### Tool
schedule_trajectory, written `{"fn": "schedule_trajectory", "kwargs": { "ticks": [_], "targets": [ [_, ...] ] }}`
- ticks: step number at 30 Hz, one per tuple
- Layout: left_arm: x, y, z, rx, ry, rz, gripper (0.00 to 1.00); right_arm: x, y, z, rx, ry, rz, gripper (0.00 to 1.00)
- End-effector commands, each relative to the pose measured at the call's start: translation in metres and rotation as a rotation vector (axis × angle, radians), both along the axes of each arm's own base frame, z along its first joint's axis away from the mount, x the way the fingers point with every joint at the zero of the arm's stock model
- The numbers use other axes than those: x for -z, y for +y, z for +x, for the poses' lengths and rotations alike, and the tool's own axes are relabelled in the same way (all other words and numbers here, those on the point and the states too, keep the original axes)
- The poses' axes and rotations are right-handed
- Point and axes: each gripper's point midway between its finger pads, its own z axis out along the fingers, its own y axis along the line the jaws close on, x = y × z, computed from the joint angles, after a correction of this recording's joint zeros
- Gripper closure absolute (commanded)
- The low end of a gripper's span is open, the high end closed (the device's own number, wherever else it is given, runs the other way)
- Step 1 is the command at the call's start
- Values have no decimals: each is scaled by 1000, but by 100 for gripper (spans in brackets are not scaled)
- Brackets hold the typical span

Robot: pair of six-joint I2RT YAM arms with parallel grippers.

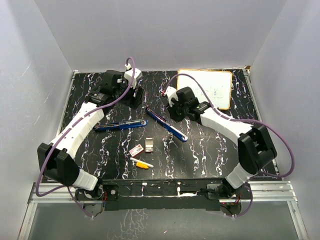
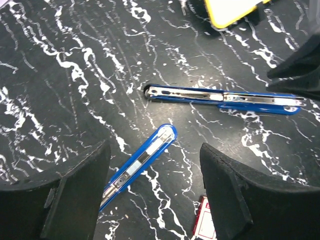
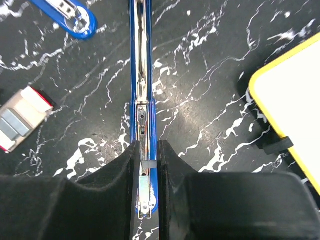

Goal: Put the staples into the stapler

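The stapler lies on the black marbled table as two long blue parts, their near ends close but apart. My right gripper (image 3: pixel 146 150) (image 1: pixel 171 121) is shut on a small silvery piece, holding it above the right part (image 1: pixel 167 125) (image 3: pixel 142 75). Over the tip of the left part (image 1: pixel 120 125) (image 2: pixel 145 160) my left gripper (image 2: pixel 155 175) (image 1: pixel 134 96) stands open, holding nothing; that part runs close to its left finger (image 2: pixel 80 195). The staples sit in front: a red-and-white box (image 1: pixel 135 150) (image 3: pixel 20 122) (image 2: pixel 205 225) with a silvery-grey strip (image 1: pixel 148 146) beside it.
A yellow-and-white marker (image 1: pixel 142 163) lies just in front of the box. A yellow-framed whiteboard (image 1: pixel 207 87) (image 3: pixel 295 100) rests at the back right. Grey walls close in the table on three sides.
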Motion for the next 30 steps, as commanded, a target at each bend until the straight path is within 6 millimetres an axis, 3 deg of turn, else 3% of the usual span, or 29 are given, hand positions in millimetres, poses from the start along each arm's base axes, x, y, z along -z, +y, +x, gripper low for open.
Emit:
{"fn": "schedule_trajectory", "kwargs": {
  "ticks": [1, 8, 30],
  "targets": [
    [-25, 22, 9, -88, -85, 55, 28, -5, 6, 12, 4, -47, -61, 87],
    [-22, 29, 13, -123, -90, 79, 19, 10, 10, 8, -1, -7, -112, 87],
    [-19, 28, 12, -110, -89, 79, 17, 31, 13, 0, -34, 58, -165, 88]
  ]
}}
